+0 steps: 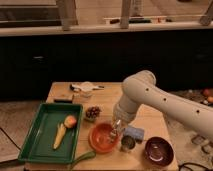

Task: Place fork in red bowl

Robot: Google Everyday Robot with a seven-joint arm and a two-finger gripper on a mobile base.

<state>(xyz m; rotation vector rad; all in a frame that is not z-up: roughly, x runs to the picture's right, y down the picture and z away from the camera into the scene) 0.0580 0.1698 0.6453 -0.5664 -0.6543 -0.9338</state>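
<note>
1. A pale wooden table (150, 117) stands before a dark cabinet front, and a thick white robot arm (165, 102) reaches in from the right and bends down over the table's middle.
2. The gripper (116, 131) hangs at the right rim of the round, shallow, bright orange-red bowl (102, 138), well above it.
3. Its jaws are clenched; a slim pale silvery fork (114, 133) seems to be pinched between them, pointing down toward the bowl, though its outline is hard to make out against the fingers.
4. The orange-red bowl sits near the table's front edge, just right of a rectangular green plastic tray (35, 140).
5. In the tray lie a yellow banana-like fruit (59, 136) and, touching its upper end, a small round reddish-orange fruit (70, 121).
6. A long green vegetable (82, 159) lies at the front edge, between tray and orange-red bowl.
7. A small metal cup (128, 143) stands just right of the orange-red bowl, with a pale blue sponge-like block (135, 132) just behind it.
8. A darker glossy maroon-purple bowl (159, 151) sits further right, near the front corner.
9. A small dark bowl of brownish pieces (92, 113) stands behind the orange-red bowl.
10. At the back of the table are a white cup-like object (86, 88) and a dark flat object (63, 99).
</note>
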